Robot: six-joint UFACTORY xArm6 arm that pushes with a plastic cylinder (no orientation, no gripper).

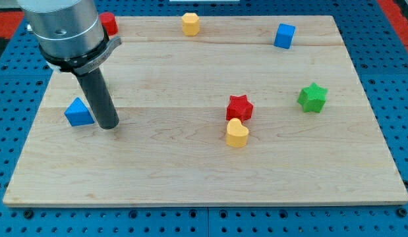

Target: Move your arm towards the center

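Camera view. A pale wooden worktop (pixel 190 171) lies on a blue perforated base (pixel 395 79). The arm's grey cylindrical housing (pixel 62 29) enters at the view's upper left and carries a straight dark rod; my tip (pixel 108 125) rests on the board at the view's left side, well apart from the board's middle. The arm carries no claw, so no released or clenched state applies.

Just to the view's left of my tip sits the blue triangular block (pixel 78 112), very close to the rod; whether they touch cannot be told. A red block (pixel 109 24), shape unclear, stands near the top left edge, partly hidden behind the housing. A yellow block (pixel 190 24), roughly hexagonal, stands at the top edge, and a blue cube (pixel 284 35) at the upper right.

Near the middle, toward the view's right of my tip, the red star block (pixel 240 107) and the yellow heart-shaped block (pixel 236 133) stand touching or nearly so, the yellow one below. The green star block (pixel 313 97) stands further right, apart from both.
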